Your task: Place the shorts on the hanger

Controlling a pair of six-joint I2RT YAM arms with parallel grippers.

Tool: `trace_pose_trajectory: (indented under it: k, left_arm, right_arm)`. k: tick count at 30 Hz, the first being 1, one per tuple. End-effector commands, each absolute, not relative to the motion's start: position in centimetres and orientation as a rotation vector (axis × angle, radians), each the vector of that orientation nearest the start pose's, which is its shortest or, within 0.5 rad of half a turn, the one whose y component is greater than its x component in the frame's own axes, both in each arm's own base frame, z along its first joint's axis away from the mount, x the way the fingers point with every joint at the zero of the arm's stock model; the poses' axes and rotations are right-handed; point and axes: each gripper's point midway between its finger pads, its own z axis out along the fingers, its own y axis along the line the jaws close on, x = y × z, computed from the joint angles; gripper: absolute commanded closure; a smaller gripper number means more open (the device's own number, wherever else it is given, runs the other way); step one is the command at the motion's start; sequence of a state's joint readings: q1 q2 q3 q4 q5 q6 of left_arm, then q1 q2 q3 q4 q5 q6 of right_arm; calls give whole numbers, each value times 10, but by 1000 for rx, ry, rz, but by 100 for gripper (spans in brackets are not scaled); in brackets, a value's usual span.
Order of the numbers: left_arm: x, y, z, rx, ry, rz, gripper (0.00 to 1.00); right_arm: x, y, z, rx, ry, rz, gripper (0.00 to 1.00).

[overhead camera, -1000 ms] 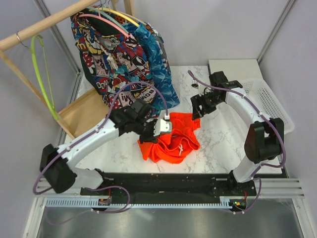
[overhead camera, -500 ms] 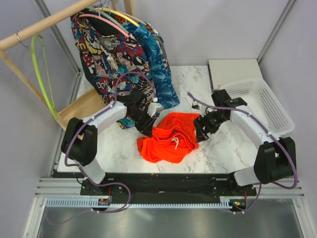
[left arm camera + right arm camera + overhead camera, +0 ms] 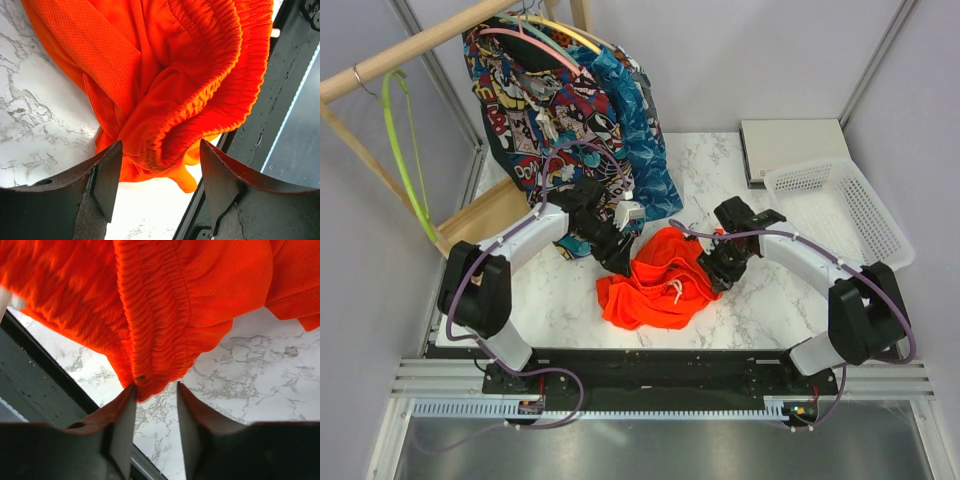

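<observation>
The orange-red shorts (image 3: 660,282) lie crumpled on the marble table between my two arms, white drawstring on top. My left gripper (image 3: 626,243) is at their upper left edge and stands open; in the left wrist view (image 3: 160,172) a fold of the shorts (image 3: 165,85) lies just ahead of the fingertips, ungripped. My right gripper (image 3: 713,265) is at their right edge. Its jaws (image 3: 156,400) are open a narrow gap, with the gathered waistband (image 3: 150,335) reaching in between the tips and touching the left finger (image 3: 122,415). The lime-green hanger (image 3: 405,165) hangs on the wooden rail at far left.
Comic-print garments (image 3: 535,100) and a blue patterned one (image 3: 642,140) hang from the wooden rail (image 3: 410,48) behind the left arm. A wooden base (image 3: 490,225) sits under it. A white basket (image 3: 845,205) and a grey box (image 3: 790,145) stand at back right.
My left gripper let go of the shorts, opened and drew back to the left. My right arm came down to the shorts' right edge and its jaws narrowed.
</observation>
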State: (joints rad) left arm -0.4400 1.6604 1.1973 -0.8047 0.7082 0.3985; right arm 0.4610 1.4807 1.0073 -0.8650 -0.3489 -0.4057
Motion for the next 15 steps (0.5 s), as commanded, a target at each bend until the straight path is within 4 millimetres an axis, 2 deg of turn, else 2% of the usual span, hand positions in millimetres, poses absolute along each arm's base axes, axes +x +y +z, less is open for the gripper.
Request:
trace_pose_trajectory:
  k: [1, 2, 4, 5, 6, 9, 10, 11, 13, 14, 15]
  left_arm:
    - [248, -234, 115, 1269, 2281, -1015, 30]
    - [249, -234, 114, 1272, 2277, -1008, 31]
    - [248, -234, 109, 1278, 2286, -1010, 35]
    - [248, -234, 109, 1285, 2280, -1006, 35]
    - [247, -233, 107, 1289, 2286, -1008, 35]
    - [240, -230, 104, 1322, 2280, -1004, 37]
    - [241, -230, 107, 1329, 2268, -993, 56]
    - [242, -229, 116, 1329, 2239, -971, 66]
    - [248, -231, 137, 1324, 2173, -939, 83]
    - [250, -231, 148, 1323, 2144, -917, 90]
    - [258, -232, 178, 1315, 2057, -871, 94]
  right_arm:
    - [228, 155, 65, -1224, 2576, 439, 62]
    - [230, 156, 67, -1217, 2566, 436, 72]
    - [233, 155, 69, -1214, 2562, 419, 83]
    - [237, 155, 72, -1206, 2554, 405, 97]
    - [238, 155, 73, -1205, 2554, 396, 100]
    - [245, 154, 83, -1187, 2530, 362, 100]
    - [247, 153, 87, -1178, 2525, 354, 100]
    - [253, 153, 98, -1163, 2500, 333, 100]
    - [262, 149, 112, -1135, 2478, 294, 100]
    - [272, 149, 132, -1106, 2427, 274, 100]
    - [281, 142, 144, -1071, 2406, 244, 100]
